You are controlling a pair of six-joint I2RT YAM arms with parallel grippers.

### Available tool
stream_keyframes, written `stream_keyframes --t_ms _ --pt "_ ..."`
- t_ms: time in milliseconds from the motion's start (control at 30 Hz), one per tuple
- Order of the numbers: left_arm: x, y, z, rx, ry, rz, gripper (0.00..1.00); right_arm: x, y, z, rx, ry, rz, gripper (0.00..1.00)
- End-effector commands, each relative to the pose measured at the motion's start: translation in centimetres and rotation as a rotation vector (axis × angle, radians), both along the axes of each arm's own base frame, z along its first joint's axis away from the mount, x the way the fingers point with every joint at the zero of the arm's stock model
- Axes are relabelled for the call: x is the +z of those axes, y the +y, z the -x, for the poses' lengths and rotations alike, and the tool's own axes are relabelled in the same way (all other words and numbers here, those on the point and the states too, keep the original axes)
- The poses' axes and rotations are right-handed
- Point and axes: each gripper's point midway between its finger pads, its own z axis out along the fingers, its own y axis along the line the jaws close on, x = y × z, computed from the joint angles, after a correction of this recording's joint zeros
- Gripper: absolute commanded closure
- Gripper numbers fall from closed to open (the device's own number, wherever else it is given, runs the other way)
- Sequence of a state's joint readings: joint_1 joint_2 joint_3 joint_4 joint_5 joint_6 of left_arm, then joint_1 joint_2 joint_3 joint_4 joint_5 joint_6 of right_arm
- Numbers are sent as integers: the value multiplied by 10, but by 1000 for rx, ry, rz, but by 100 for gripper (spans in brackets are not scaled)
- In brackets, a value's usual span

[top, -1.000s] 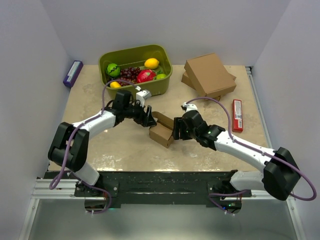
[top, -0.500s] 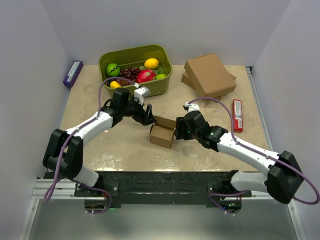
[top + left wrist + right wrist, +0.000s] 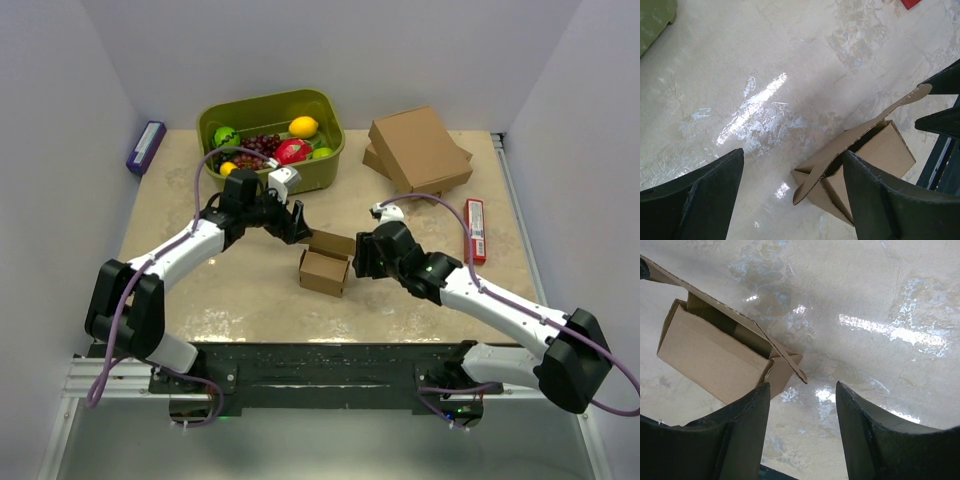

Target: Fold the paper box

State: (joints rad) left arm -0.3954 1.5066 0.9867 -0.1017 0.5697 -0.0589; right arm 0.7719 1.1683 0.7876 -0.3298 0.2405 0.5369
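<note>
A: Where did the box (image 3: 324, 270) sit?

B: On the desk (image 3: 240, 295), mid-table between the two arms. The body was formed. The flap (image 3: 333, 243) stood raised on the far side, not yet closed.

A: Claws?

B: The left claw (image 3: 298, 228) was spread wide and empty. Its wrist view showed the box low and to the right of the gap, not clasped. The right claw (image 3: 360, 257) was open less wide and also empty, just beside the box's right end.

A: Long axis?

B: It ran across the desk, left to right, slightly slanted. The flap's hinge followed it along the far edge.

A: Which arm was nearer?

B: Both were close. The left claw was just off the far-left corner, nearest the flap. The right claw was nearest the body. My judgement is that the flap must come down toward the near side, so the left claw was better placed to push it and the right to steady the body.
</note>
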Motion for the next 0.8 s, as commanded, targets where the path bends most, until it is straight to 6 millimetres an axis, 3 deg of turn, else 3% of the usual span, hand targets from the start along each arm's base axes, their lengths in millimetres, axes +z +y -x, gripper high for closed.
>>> stream_keyframes --t_ms 0,200,533,633,667,767 --pt "17 1 -1 1 -59 -13 17 37 4 -15 -10 -106 -33 42" --pt "16 4 1 15 -50 -20 20 43 8 -25 -1 -144 -25 42" --pt "12 2 8 7 -20 -9 37 44 18 -35 31 -159 -3 47" --pt "9 2 12 7 -6 -9 43 43 21 -34 41 -153 -6 55" --pt "9 2 13 6 -5 -6 46 43 21 -33 43 -148 -8 63" --pt "12 1 15 21 3 3 61 43 23 -32 52 -145 -17 74"
